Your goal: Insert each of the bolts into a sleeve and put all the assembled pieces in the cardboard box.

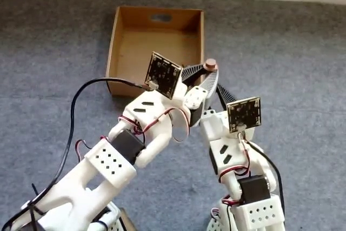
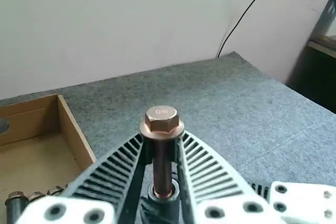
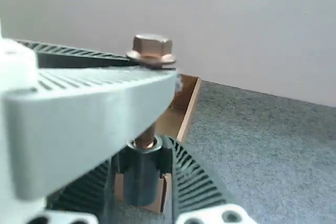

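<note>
Left gripper (image 2: 161,148) clamps the bolt (image 2: 161,121), tip in the sleeve (image 3: 140,178).

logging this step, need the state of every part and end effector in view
bolt: upright, tip in the sleeve's mouth, not fully in
sleeve: upright under the bolt, gripped
left end effector: shut on the bolt's shank
right end effector: shut on the sleeve
cardboard box: open top
other bolts: lying inside the box; sleeved or not, unclear
</note>
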`<action>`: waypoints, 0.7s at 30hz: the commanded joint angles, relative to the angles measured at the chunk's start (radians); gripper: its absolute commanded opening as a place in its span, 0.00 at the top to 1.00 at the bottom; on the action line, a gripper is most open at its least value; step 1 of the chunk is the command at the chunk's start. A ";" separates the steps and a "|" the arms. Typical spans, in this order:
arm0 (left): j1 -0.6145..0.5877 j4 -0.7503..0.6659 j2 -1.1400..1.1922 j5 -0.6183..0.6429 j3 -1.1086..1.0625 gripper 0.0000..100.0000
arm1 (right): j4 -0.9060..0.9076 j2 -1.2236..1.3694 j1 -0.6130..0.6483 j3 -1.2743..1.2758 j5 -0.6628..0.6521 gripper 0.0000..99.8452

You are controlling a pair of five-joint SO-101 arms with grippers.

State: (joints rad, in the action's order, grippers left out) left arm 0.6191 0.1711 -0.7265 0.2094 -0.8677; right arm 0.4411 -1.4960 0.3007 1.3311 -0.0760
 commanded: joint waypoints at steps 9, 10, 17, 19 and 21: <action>0.013 0.118 -0.007 -0.003 0.002 0.98 | -0.018 -0.013 -0.018 -0.012 0.012 0.99; 0.015 0.129 -0.007 -0.003 0.004 0.97 | -0.018 -0.013 -0.018 -0.012 0.012 0.99; 0.002 0.150 -0.007 0.069 0.007 0.86 | -0.018 -0.013 -0.018 -0.012 0.012 0.99; -0.005 0.150 -0.007 0.069 0.013 0.86 | -0.018 -0.013 -0.018 -0.012 0.012 0.99; -0.008 0.150 -0.007 0.071 0.016 0.86 | -0.018 -0.013 -0.018 -0.012 0.012 0.99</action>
State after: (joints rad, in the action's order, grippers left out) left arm 0.6191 0.3138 -0.7296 0.2708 -0.8677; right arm 0.4427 -1.4945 0.2885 1.3326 -0.0760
